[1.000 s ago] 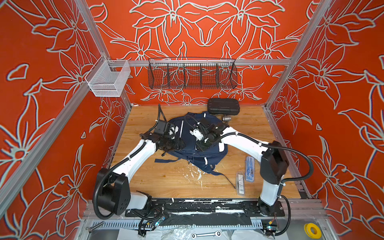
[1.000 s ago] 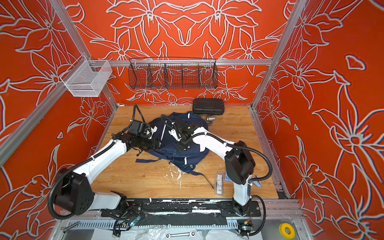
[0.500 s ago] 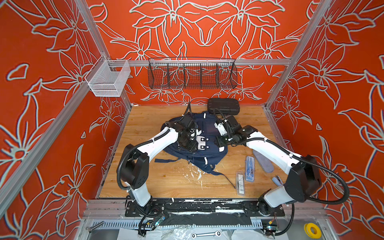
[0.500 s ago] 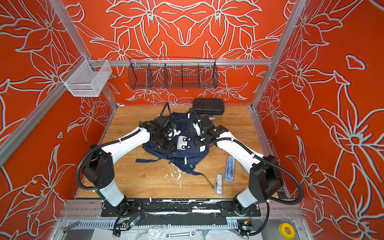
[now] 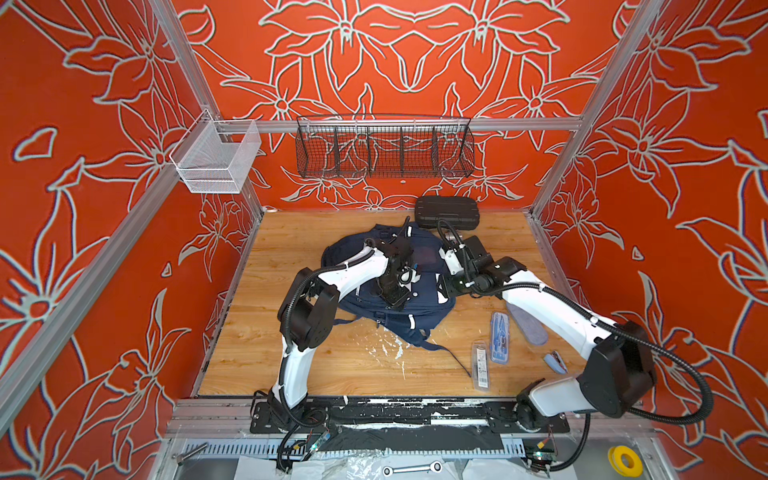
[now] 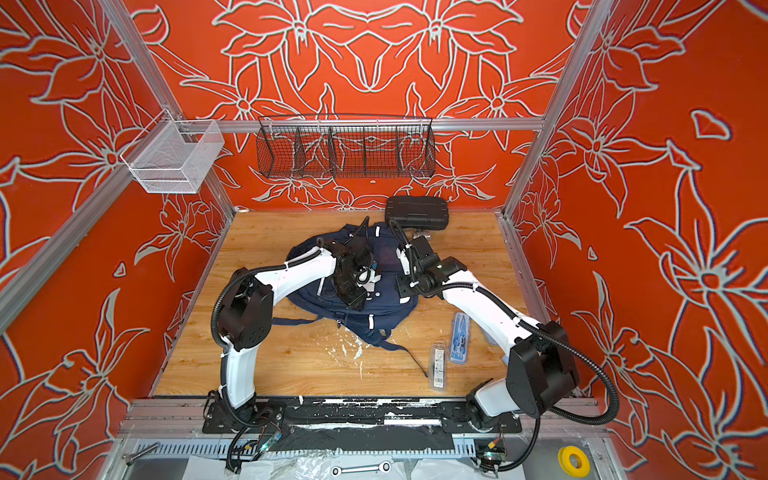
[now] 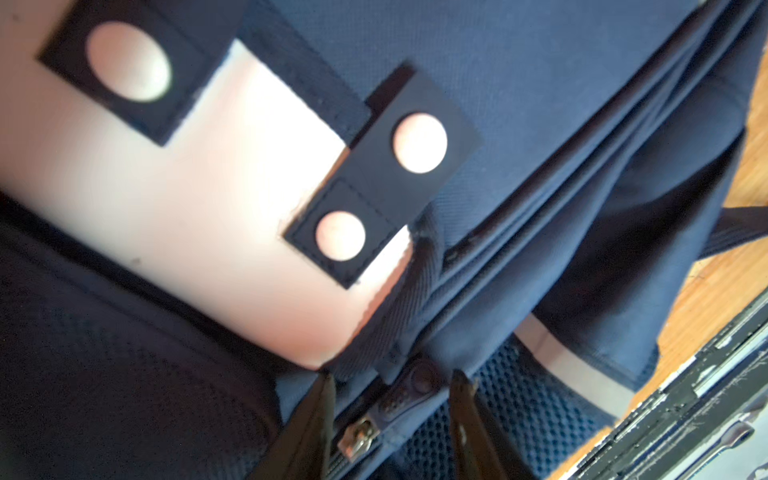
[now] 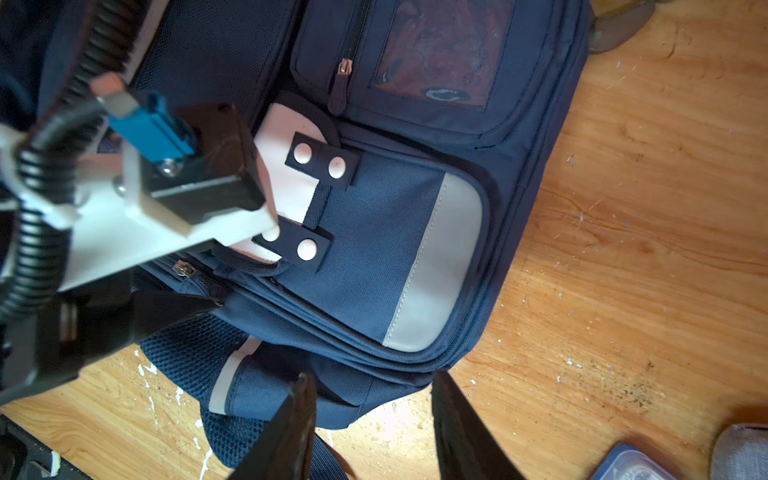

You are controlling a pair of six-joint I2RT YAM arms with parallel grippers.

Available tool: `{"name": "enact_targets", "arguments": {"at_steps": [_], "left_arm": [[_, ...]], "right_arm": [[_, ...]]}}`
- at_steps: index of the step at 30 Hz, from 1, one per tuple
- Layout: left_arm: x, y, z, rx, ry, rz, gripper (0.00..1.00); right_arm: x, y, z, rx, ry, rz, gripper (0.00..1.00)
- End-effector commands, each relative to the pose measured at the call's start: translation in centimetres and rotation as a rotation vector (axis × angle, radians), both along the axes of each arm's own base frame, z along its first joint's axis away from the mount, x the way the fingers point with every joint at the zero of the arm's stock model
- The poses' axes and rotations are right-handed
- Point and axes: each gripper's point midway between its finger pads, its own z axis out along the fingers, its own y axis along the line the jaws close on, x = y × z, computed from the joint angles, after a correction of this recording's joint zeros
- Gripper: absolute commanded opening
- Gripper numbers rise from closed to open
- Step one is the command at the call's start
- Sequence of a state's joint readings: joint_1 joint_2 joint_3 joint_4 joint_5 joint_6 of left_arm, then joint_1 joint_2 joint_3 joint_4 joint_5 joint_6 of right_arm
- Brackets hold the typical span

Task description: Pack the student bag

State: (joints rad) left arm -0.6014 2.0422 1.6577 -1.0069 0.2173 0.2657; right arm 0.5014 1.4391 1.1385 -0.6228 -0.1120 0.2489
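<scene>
Beyond the right gripper [image 8: 374, 376] sits a black case [image 5: 446, 212]. Behind it, beside its arm, lie a blue case [image 5: 498, 338], a clear box [image 5: 481, 365] and a grey pouch [image 5: 528, 324]. The left arm's wrist [image 8: 137, 224], just beside it, hides part of the white patch [image 8: 291, 183].

The student bag [image 5: 432, 316] lies flat under both grippers, pockets up. Its length seems to run from left to right across the table, window pocket [image 8: 440, 54] far, loose straps [image 5: 347, 322] near.

The right gripper is part open and empty, over the bag's edge. The left gripper [image 7: 392, 378] is part open, fingers either side of a zipper pull [image 7: 411, 384], not gripping it.
</scene>
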Motion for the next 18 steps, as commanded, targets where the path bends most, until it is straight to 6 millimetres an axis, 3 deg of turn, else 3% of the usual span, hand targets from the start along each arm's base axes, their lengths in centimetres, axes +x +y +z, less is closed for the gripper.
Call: {"name": "enact_targets", "arguments": {"at_steps": [1,7,14,18], "left_arm": [[-0.7,0.4,-0.9,0.036,0.045,-0.036,0.48],[-0.7,0.1,-1.6,0.030,0.061,-0.053,0.54],[-2.5,-0.8,-2.4,-0.004,0.145,-0.107,0.54],[-2.4,-1.4,-3.1,0.012,0.126,-0.133,0.54]], "right_arm": [[0.0,-0.4,0.3,0.013,-0.009,-0.032,0.48],[0.2,0.0,0.1,0.030,-0.004,-0.034,0.48],[0.2,0.0,-0.2,0.040,0.003,-0.047,0.48],[0.1,0.0,-0.3,0.049,0.007,-0.060,0.47]]}}
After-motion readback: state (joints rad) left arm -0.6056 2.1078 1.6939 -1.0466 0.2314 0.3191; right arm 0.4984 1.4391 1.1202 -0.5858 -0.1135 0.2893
